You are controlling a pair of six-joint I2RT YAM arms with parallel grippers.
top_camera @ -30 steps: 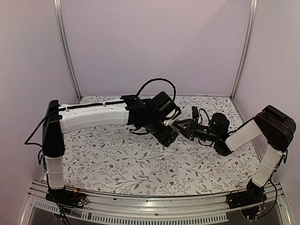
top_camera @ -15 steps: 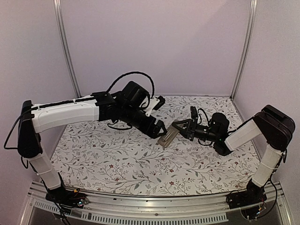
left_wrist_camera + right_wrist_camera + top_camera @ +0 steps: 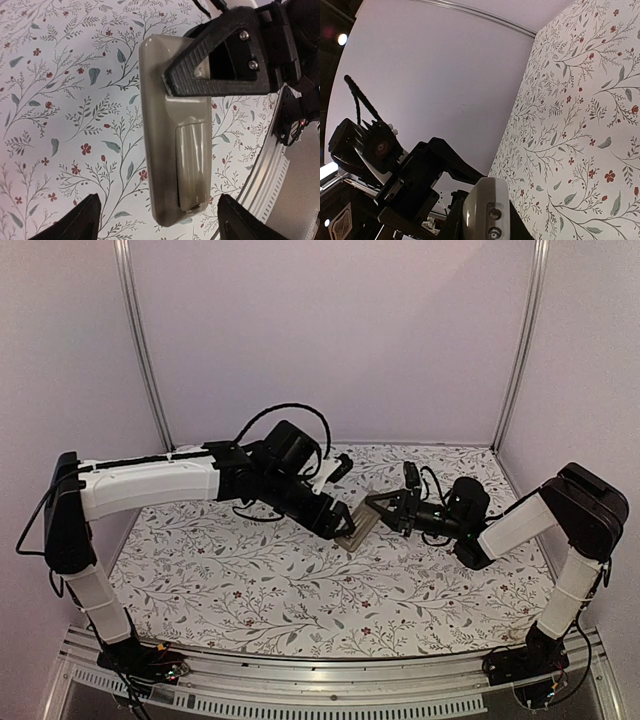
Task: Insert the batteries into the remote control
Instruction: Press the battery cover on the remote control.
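Observation:
The remote control (image 3: 357, 531) hangs above the table's middle with its grey-tan back (image 3: 172, 125) facing the left wrist camera. My right gripper (image 3: 382, 510) is shut on its far end; one black finger (image 3: 225, 60) lies across the back. In the right wrist view the remote's rounded end (image 3: 481, 200) sticks out between that gripper's jaws (image 3: 485, 226). My left gripper (image 3: 162, 221) is open, a fingertip on either side of the remote's near end, with a gap on both sides. In the top view it (image 3: 340, 527) sits just left of the remote. The batteries are out of view.
A floral cloth (image 3: 250, 580) covers the table. Pale walls with metal posts (image 3: 140, 340) close off the back and sides. An aluminium rail (image 3: 330, 685) runs along the near edge.
My left arm pulled back to the left, uncovering the remote, then brought its gripper up to the remote's free end. Its jaws narrowed a little. The right gripper kept hold and shifted slightly left.

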